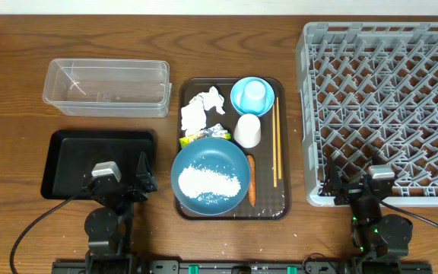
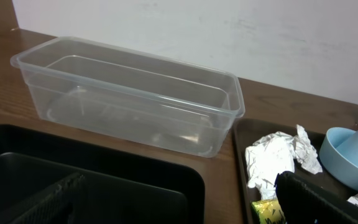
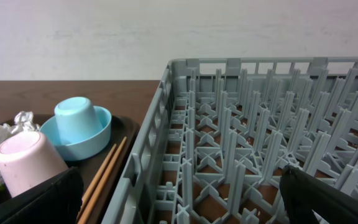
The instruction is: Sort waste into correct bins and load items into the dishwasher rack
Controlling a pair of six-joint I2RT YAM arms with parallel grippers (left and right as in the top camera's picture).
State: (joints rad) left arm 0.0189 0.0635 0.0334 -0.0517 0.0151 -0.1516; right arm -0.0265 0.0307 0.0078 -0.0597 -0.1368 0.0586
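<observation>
A dark-blue dish [image 1: 226, 156] holding a heap of white rice [image 1: 213, 181] sits at the front of a brown serving tray. Beside it lie an orange carrot [image 1: 252, 181] and wooden chopsticks [image 1: 276, 141]. Behind are a white cup [image 1: 247, 131], a light-blue bowl [image 1: 239, 95] with a small cup upside down in it, crumpled tissues [image 1: 201, 108] and a yellow-green wrapper [image 1: 202, 136]. The clear tub [image 1: 105, 87] stands behind the black tray [image 1: 71, 152]. The grey rack [image 1: 382, 106] is at the right. My left gripper [image 1: 124, 183] is open over the black tray's front right. My right gripper [image 1: 356, 186] is open at the rack's front left corner.
The brown serving tray [image 1: 190, 87] lies between the black tray and the rack. In the left wrist view the clear tub [image 2: 129, 93], the tissues [image 2: 272, 158] and the bowl [image 2: 347, 155] lie ahead. In the right wrist view the rack [image 3: 260, 137], the chopsticks [image 3: 104, 177] and the cup [image 3: 27, 165] show.
</observation>
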